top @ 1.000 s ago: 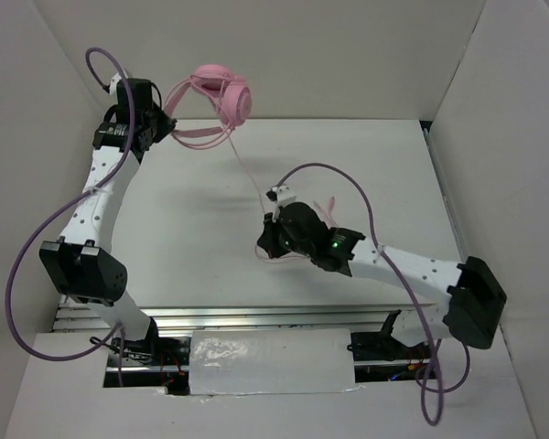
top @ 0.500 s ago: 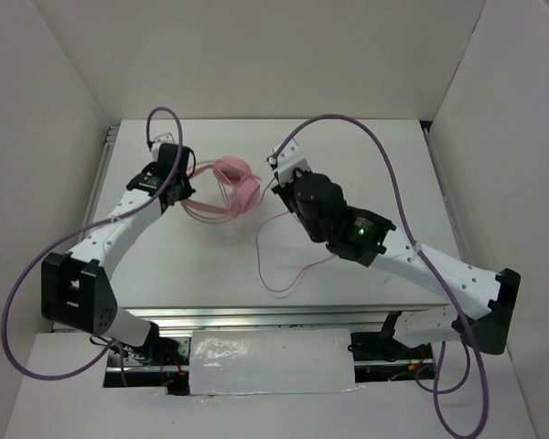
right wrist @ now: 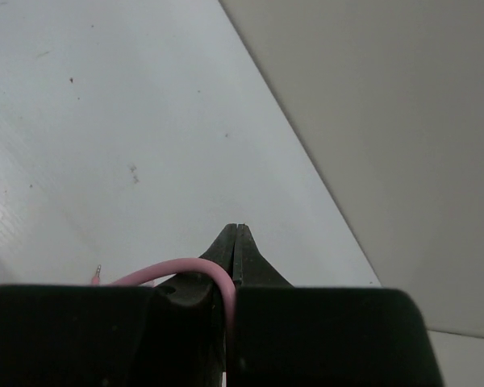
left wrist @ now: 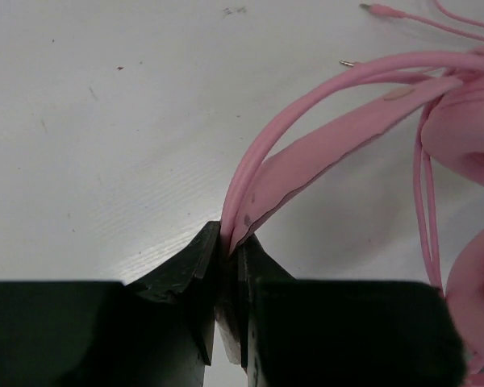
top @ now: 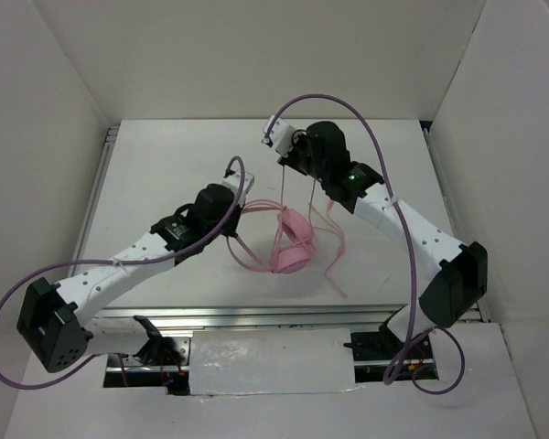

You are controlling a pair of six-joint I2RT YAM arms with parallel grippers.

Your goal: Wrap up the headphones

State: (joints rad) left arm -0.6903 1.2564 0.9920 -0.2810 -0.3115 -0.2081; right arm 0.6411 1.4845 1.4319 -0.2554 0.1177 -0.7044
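The pink headphones [top: 293, 247] hang just above the table's middle, ear cups [left wrist: 468, 137] together. My left gripper [top: 245, 208] is shut on their thin headband [left wrist: 323, 149], which comes out from between the jaws [left wrist: 231, 242]. My right gripper [top: 288, 162] is higher and further back, shut on the thin pink cord [right wrist: 195, 266], which curves in from the left and goes between the jaws. The cord [top: 282, 192] runs taut from the right gripper down to the headphones. More cord [top: 334, 247] trails loosely to the right of the ear cups, and the plug end [left wrist: 375, 9] lies on the table.
White walls enclose the table [top: 165, 174] on the left, back and right; the back wall is close to my right gripper. Purple robot cables [top: 339, 102] arc over both arms. A metal rail [top: 256, 315] runs along the near edge.
My left gripper has carried the headphones from the back left down toward the table's middle. My right gripper has moved to the back with the cord, pulling it taut.
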